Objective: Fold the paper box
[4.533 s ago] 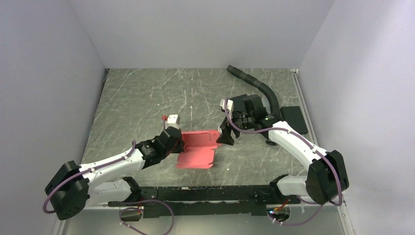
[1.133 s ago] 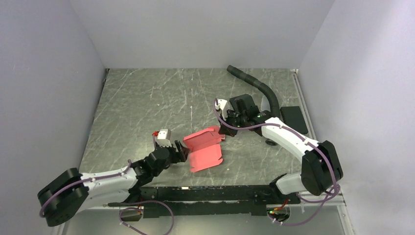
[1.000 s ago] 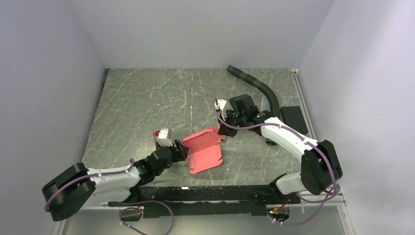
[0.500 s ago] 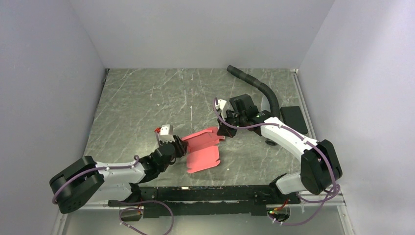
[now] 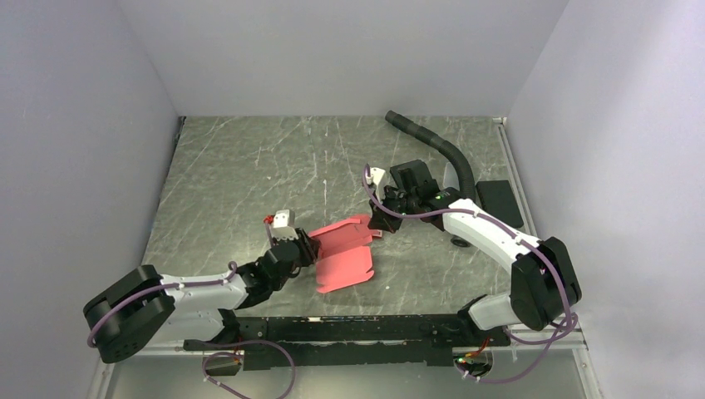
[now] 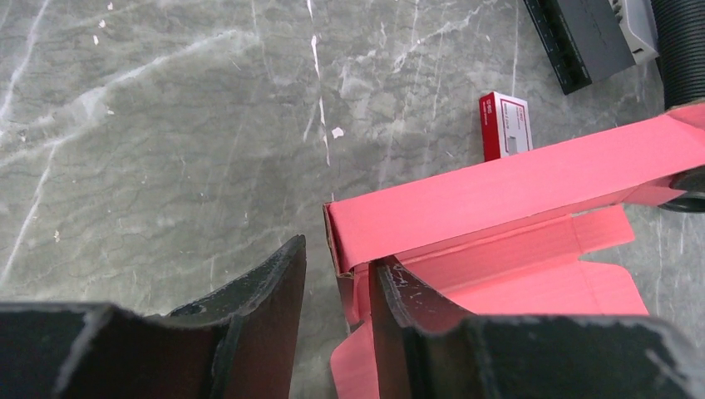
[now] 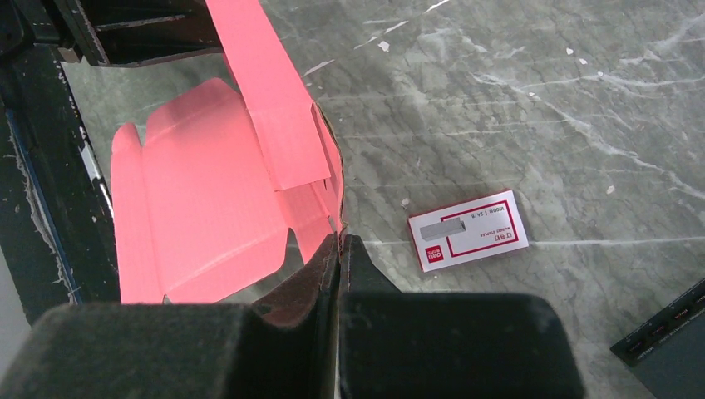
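Red-pink cardboard of paper box (image 5: pixel 345 249) lies mid-table (image 5: pixel 249 166), near panel flat, far wall tilted up. Right gripper (image 5: pixel 378 223) at box's far right corner, fingers pressed together, pinching cardboard edge; arm reaches in from right, elbow bent. Left gripper (image 6: pixel 337 258) at box's left end, fingers spread, straddling wall corner; arm stretched low over table from near left. Red-and-white card (image 7: pixel 465 230) lies just beyond far wall

Card (image 7: pixel 468 230), black hose (image 5: pixel 441 148) obstruct beyond paper box (image 5: pixel 347 259).

Behind left fingers (image 6: pixel 407 307), paper box (image 6: pixel 515 191) edge
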Controlling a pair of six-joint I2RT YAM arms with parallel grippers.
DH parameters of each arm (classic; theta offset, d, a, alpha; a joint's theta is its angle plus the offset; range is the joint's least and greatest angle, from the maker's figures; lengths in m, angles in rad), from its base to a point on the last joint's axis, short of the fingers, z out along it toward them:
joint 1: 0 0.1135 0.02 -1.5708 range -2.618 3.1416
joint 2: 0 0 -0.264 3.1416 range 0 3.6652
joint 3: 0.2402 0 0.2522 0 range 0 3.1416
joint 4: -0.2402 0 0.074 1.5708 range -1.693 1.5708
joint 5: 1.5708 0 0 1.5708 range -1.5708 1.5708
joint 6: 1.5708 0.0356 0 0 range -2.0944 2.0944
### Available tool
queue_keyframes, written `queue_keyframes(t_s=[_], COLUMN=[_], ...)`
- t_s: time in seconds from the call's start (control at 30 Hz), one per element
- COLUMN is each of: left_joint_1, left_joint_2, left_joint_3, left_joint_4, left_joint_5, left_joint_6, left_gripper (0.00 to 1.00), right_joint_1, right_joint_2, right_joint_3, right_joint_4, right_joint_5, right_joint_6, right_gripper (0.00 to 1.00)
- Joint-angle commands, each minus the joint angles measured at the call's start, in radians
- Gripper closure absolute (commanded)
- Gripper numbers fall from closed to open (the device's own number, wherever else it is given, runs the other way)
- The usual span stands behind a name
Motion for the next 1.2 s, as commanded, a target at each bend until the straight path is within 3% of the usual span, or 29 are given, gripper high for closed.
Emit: queue_keyframes(t_s=[0.0,0.4,0.57,0.7,0.87,1.17], left_joint_1=[-0.005,-0.005,-0.005,-0.005,-0.005,-0.049], left_joint_2=[-0.048,-0.020,0.008,0.015,0.038,0.091], left_joint_3=[-0.016,0.002,0.011,0.032,0.065,0.202], left_joint_4=[-0.002,-0.015,-0.016,-0.039,-0.090,-0.373], left_joint_5=[0.020,0.026,0.018,-0.002,-0.023,-0.151], left_joint_6=[-0.030,-0.041,-0.053,-0.055,-0.077,-0.132], left_gripper=[0.61,0.72,0.84,1.00,1.00,1.00], right_joint_1=[-0.002,-0.002,-0.002,-0.001,0.003,0.010], right_joint_2=[-0.007,-0.006,-0.007,-0.011,-0.019,-0.059], right_joint_3=[0.023,0.021,0.021,0.018,0.014,0.004], right_joint_4=[0.047,0.049,0.048,0.050,0.055,0.075], right_joint_5=[0.007,0.007,0.002,-0.021,-0.065,-0.118], right_joint_6=[0.015,0.018,0.018,0.022,0.031,0.048], right_gripper=[1.00,1.00,1.00,1.00,1.00,1.00])
